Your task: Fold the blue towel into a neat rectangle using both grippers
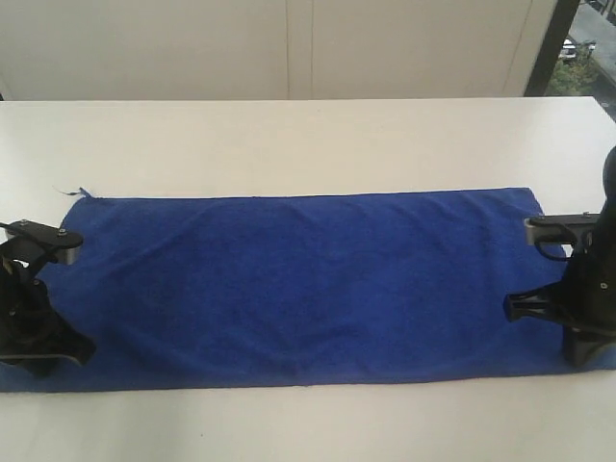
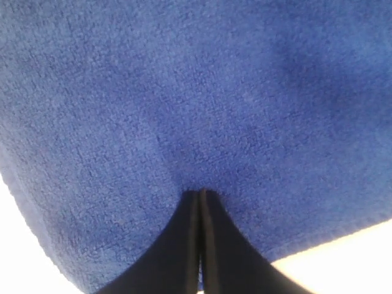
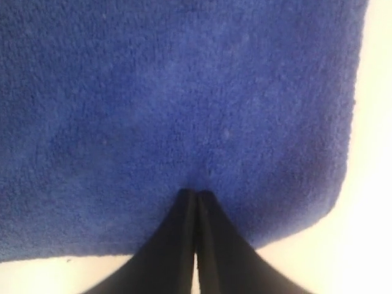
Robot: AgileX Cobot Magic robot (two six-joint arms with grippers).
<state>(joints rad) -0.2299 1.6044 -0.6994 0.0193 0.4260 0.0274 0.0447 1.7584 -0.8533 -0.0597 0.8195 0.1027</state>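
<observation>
The blue towel [image 1: 308,284] lies spread flat, lengthwise across the white table [image 1: 308,135], with a small thread loop at its far left corner [image 1: 82,192]. My left gripper [image 1: 48,358] stands on the towel's near left corner; in the left wrist view the towel [image 2: 184,92] fills the frame and the gripper [image 2: 200,193] is nearly shut, tips pressed onto the cloth with a little of it most likely pinched. My right gripper [image 1: 580,354] stands over the near right corner. In the right wrist view it [image 3: 196,193] is shut, tips touching the towel [image 3: 171,92] just inside its edge.
White table surface surrounds the towel on all sides. A pale wall [image 1: 289,48] runs behind the table, with a dark window frame [image 1: 553,48] at the far right.
</observation>
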